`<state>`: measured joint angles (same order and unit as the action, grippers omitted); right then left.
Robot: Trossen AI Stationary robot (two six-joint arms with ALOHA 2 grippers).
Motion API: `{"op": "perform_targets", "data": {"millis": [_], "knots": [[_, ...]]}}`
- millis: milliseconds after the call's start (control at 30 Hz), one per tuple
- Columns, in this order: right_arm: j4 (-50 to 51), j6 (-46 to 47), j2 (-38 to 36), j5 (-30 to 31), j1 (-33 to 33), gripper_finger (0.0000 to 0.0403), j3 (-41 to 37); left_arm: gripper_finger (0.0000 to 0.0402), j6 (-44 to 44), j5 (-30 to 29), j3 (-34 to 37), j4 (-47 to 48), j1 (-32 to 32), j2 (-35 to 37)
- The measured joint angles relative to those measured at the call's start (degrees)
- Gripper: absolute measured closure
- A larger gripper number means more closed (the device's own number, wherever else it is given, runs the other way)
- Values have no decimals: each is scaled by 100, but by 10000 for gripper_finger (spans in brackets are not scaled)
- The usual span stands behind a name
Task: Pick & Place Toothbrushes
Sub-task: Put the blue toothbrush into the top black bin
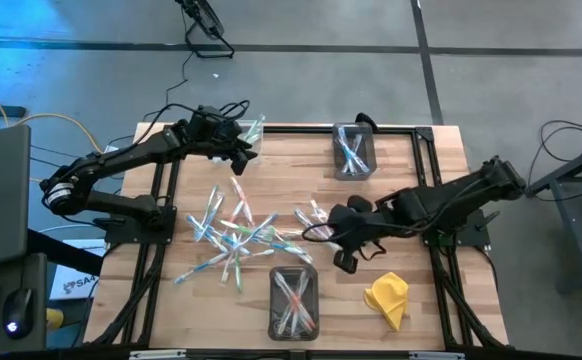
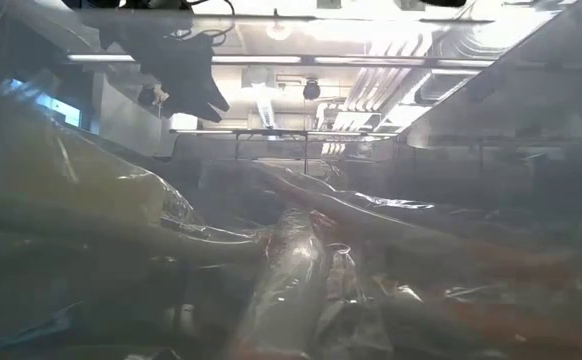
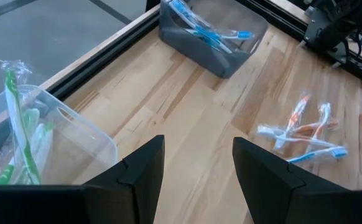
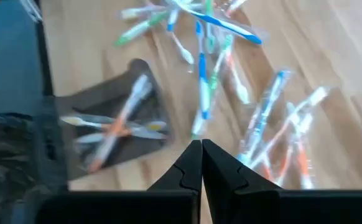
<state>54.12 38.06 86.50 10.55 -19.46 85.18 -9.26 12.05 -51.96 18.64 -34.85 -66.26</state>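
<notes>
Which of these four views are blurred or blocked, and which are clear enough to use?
Low view: almost wholly blocked by crinkled clear wrap close to the lens, with ceiling-light glare above. Right wrist view: smeared, so the toothbrushes streak. High view: evenly lit; the table reads clearly. Left wrist view: sharp; the clear bin is easy to read.

You've got a pale, matt, grained wooden tabletop [image 3: 187,124] under the matt black left gripper [image 3: 196,180]; just beside it a clear glossy plastic bin [image 3: 75,134], ahead glossy film-wrapped white plastic toothbrushes [image 3: 302,134].
</notes>
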Motion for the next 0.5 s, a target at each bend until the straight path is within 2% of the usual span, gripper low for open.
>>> {"op": "perform_targets", "data": {"millis": [233, 500], "knots": [[-83, -459, -73, -617, 572, 401, -809, 215, 3, 1, 2, 212, -2, 0], [-1093, -797, -336, -1375, 1304, 401, -1916, 215, 393, -17, 0, 355, -2, 0]]}}
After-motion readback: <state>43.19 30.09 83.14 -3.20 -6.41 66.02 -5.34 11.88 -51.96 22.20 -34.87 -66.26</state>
